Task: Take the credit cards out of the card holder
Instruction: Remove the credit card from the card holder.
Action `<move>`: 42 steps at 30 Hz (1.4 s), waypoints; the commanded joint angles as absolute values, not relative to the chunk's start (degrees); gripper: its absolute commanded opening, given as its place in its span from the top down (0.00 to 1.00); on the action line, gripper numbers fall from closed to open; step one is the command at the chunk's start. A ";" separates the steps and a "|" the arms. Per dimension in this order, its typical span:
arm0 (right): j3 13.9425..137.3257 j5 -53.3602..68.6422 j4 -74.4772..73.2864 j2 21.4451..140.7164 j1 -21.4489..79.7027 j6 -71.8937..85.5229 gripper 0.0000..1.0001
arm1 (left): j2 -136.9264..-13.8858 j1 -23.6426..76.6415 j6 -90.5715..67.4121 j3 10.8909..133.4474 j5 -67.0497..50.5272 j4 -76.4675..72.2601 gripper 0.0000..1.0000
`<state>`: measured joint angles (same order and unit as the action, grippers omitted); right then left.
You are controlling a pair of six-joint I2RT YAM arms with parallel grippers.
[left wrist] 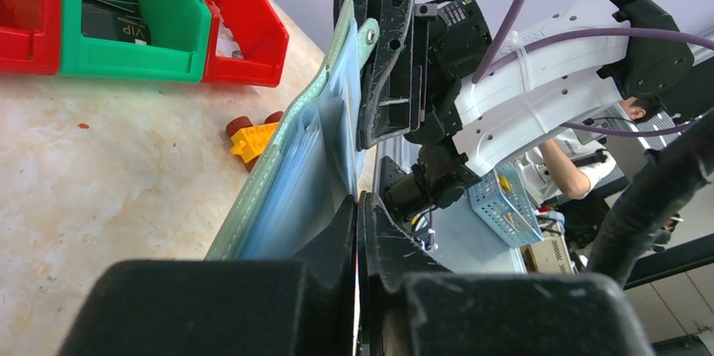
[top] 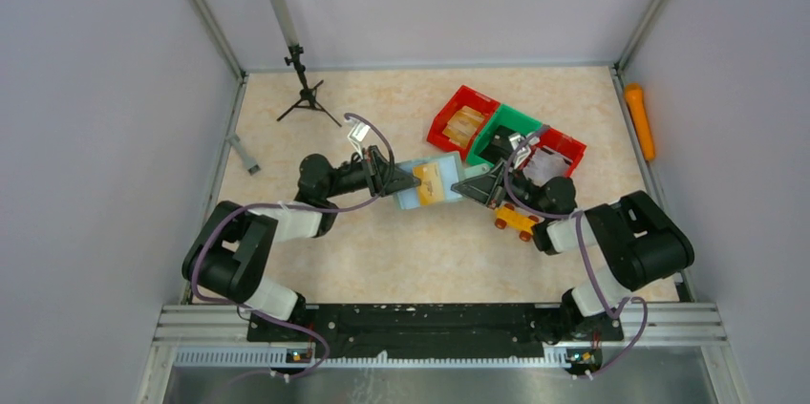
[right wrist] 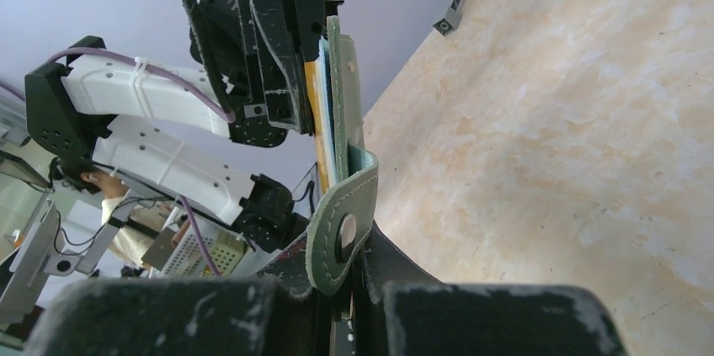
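Card holder (top: 411, 200), a thin grey-green soft wallet, hangs above the middle of the desk (top: 382, 251). The right fingers (right wrist: 391, 259) pinch its tab. The left fingers (left wrist: 333, 238) are pressed together at the opposite edge, their catch unclear. It looks light and floppy. The tan-orange credit card (top: 427, 180), probably stiff and slick, is best pinched by its exposed edge.

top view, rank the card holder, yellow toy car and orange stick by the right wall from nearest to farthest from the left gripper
1. card holder: clamped in the right gripper, just to the right of the left one.
2. yellow toy car: further right, slightly nearer the arm bases.
3. orange stick: far right, along the wall.
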<state>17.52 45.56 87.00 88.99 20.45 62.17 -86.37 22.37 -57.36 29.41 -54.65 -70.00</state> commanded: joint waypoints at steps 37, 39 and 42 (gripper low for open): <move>22.65 40.95 70.09 91.06 17.21 52.77 1.00 | -69.93 18.75 -37.97 28.83 -30.40 -33.10 1.00; 23.64 42.65 70.91 93.34 17.75 53.48 1.00 | -67.60 18.80 -37.18 27.97 -28.01 -32.10 1.00; 26.49 44.55 66.78 95.61 19.86 51.84 1.00 | -66.03 18.80 -36.69 27.21 -26.95 -31.90 1.00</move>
